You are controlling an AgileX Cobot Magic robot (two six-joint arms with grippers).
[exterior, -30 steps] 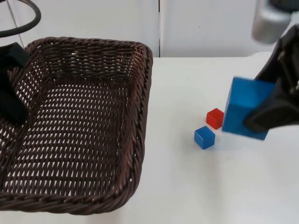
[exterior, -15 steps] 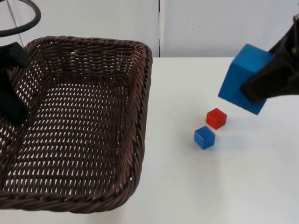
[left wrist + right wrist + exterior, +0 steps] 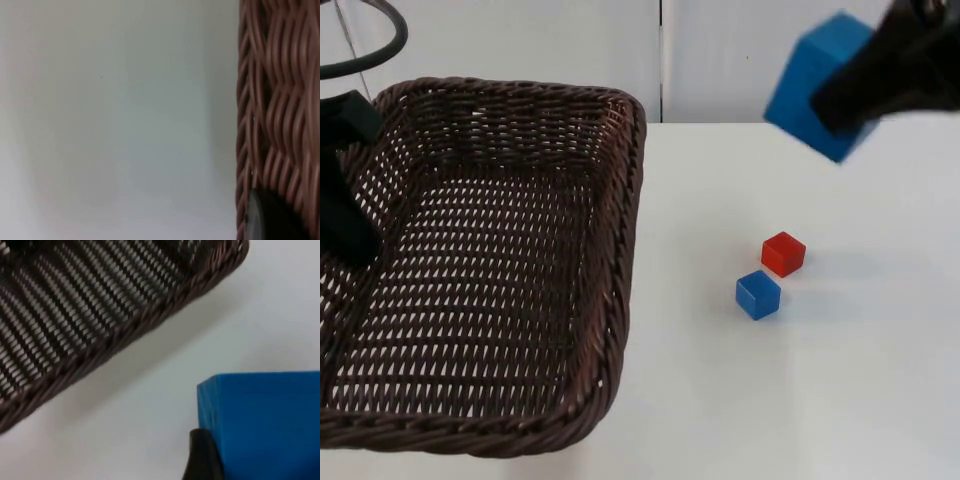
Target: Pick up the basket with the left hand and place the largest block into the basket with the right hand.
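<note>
- Large blue block (image 3: 815, 82) pinched in my right gripper (image 3: 850, 95), held high above the table (image 3: 800, 400), well right of the basket (image 3: 620, 200).
- Next I'd carry it left over the rim, lower into the open middle, then release — a high drop may bounce it.
- Left gripper (image 3: 345, 215) sits at the basket's left rim; I can't tell its finger state.
- Small red block (image 3: 783, 253) and small blue block (image 3: 758, 294) stay put.

You see a dark brown woven basket (image 3: 510, 270), a bright blue large block (image 3: 810, 85) in the black right end effector (image 3: 865, 85), a small red block (image 3: 783, 253), a small blue block (image 3: 758, 294), a white table (image 3: 800, 390).
</note>
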